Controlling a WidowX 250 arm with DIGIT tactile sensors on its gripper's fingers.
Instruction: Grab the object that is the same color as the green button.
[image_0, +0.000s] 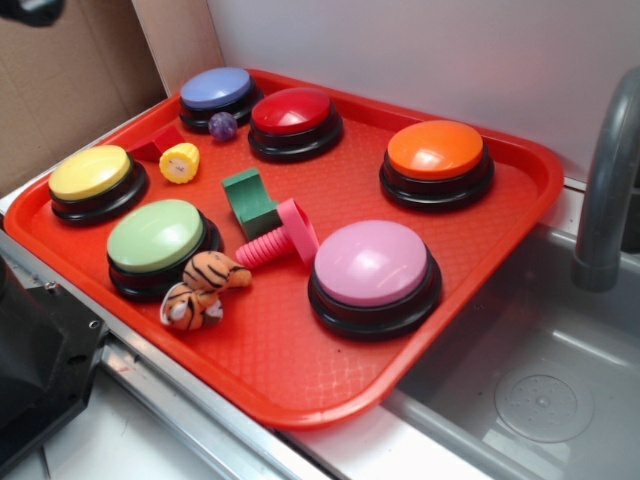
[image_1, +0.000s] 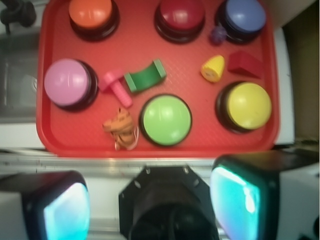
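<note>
Your hand (image_1: 150, 200) hangs released above the red plastic tray's (image_1: 150, 142) near edge; the small dark green notched block (image_1: 145, 77) lies beside the pale green dome button (image_1: 166, 120).

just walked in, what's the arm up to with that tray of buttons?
Nothing is grabbed yet. The gripper is open and sits back off the near edge of the red tray, holding nothing. The dark green block lies mid-tray, beside the pink screw toy and just beyond the green button. A tiger toy rests against that button's front.
</note>
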